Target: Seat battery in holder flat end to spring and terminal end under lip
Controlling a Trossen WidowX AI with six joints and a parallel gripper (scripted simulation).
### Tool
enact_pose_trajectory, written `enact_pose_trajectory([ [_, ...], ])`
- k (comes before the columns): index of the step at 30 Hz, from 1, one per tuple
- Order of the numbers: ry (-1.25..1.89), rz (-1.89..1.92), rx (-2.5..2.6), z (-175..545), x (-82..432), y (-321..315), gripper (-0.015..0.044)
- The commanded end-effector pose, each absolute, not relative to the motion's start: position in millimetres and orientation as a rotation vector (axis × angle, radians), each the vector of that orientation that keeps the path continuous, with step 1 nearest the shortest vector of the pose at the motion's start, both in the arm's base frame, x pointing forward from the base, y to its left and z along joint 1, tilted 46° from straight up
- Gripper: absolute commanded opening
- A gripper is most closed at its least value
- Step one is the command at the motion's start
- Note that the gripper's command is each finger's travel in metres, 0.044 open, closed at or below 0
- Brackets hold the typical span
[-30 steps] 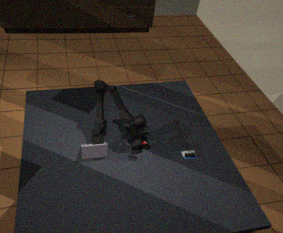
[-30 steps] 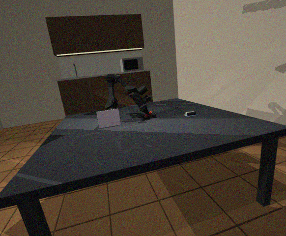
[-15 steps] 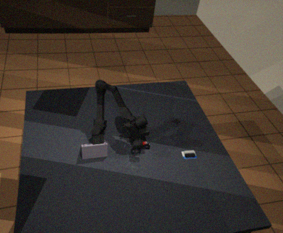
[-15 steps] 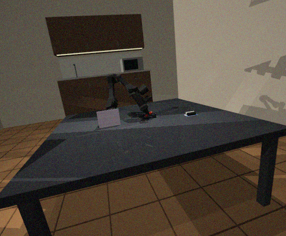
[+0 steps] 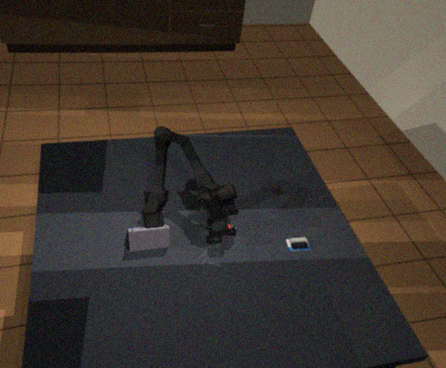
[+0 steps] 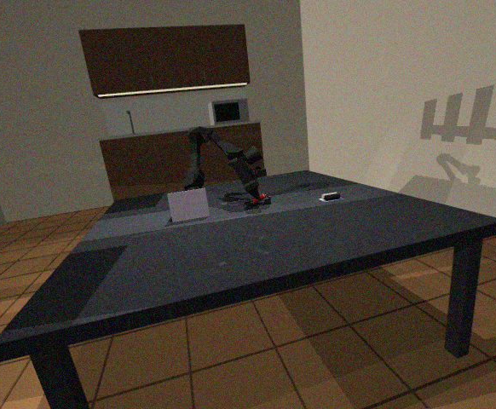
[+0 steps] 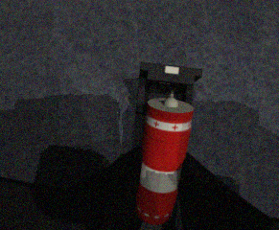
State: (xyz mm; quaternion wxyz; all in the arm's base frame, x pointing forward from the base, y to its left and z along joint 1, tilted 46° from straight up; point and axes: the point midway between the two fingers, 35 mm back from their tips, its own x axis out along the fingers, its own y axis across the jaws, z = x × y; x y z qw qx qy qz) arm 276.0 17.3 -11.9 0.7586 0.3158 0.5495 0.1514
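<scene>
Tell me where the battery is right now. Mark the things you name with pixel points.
In the wrist view, the red-and-white battery [image 5: 228, 227] [image 6: 262, 196] [image 7: 165, 149] is right of centre in the lower half, its terminal end toward the black holder [image 7: 152, 70] and just below the holder's pale mark.

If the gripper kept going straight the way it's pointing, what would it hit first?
Probably the black holder, met first by the red battery in the gripper; their remaining gap is unclear.

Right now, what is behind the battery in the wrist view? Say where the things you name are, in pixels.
The dark holder [image 7: 189, 75], its far end with a pale patch showing past the battery [image 7: 165, 149]'s terminal. The rest is covered, spring included.
</scene>
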Motion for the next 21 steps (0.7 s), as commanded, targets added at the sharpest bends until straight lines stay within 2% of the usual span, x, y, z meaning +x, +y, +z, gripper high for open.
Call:
enact_pose_trajectory([
  [1, 1.233, 0.329, 0.682, -16.2, 273.2, 17.6, 0.0070],
  [21, 1.337, 0.371, 0.656, -18.9, 277.2, 18.8, 0.0070],
])
